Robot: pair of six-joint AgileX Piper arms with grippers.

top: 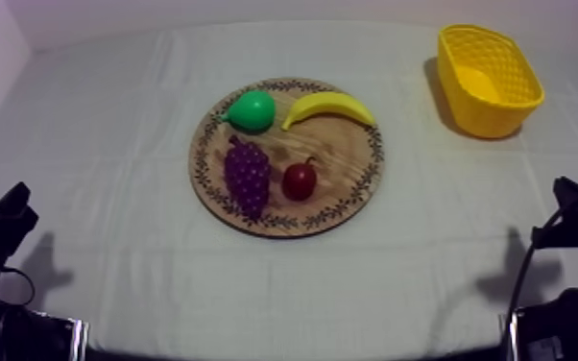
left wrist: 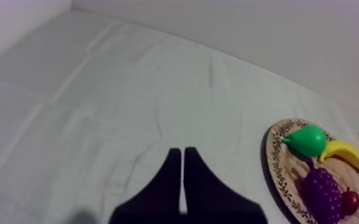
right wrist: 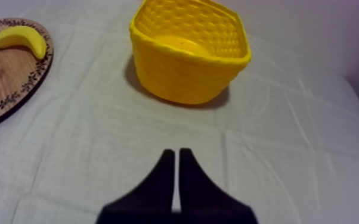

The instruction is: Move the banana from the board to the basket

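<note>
banana [top: 329,106]: sitting on the board [top: 346,158], on the side away from the arms, just beside the pear [top: 252,111]
basket [top: 485,113]: over on the right arm's side, well apart from the board
left gripper [left wrist: 183,152]: fingers pressed together, holding nothing, over bare cloth [top: 110,192]
right gripper [right wrist: 176,153]: same deal, closed and empty, facing the basket
other stuff: grapes [top: 248,176] and small red fruit [top: 300,180] on the board's near half

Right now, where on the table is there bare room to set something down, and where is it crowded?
Bare cloth lies between the wooden board and the yellow basket, in the strip from the left gripper to the right gripper, and on the board's left. The board is crowded: banana, pear, grapes and small red fruit sit close together.
</note>
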